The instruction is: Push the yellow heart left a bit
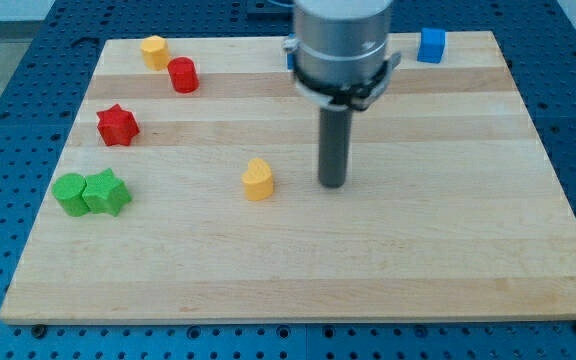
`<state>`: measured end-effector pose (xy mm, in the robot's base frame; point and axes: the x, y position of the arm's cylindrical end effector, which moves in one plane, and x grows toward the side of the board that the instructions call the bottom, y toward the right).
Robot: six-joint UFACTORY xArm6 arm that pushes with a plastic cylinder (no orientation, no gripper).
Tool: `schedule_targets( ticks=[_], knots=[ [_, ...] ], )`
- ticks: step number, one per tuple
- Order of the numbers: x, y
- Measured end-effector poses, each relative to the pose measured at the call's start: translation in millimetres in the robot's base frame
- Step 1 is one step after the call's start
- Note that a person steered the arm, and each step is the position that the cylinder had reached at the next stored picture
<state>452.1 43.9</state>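
The yellow heart (258, 179) stands near the middle of the wooden board (448, 250). My tip (332, 185) rests on the board to the right of the heart, at about the same height in the view, with a clear gap between them. The rod hangs straight down from the grey arm head at the view's top.
A yellow block (154, 50) and a red cylinder (183, 75) stand at the top left. A red star (117, 125) is below them. Two green blocks (91, 193) touch at the left edge. A blue cube (431, 45) is at the top right.
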Motion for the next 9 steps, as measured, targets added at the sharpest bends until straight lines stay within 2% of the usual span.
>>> schedule_targets(
  ticks=[1, 2, 3, 4, 5, 6, 7, 8, 9],
  knots=[
    [-15, -29],
    [25, -102],
    [50, -147],
    [31, -121],
    [-7, -105],
    [0, -120],
    [38, -146],
    [55, -177],
    [44, -175]
  ],
)
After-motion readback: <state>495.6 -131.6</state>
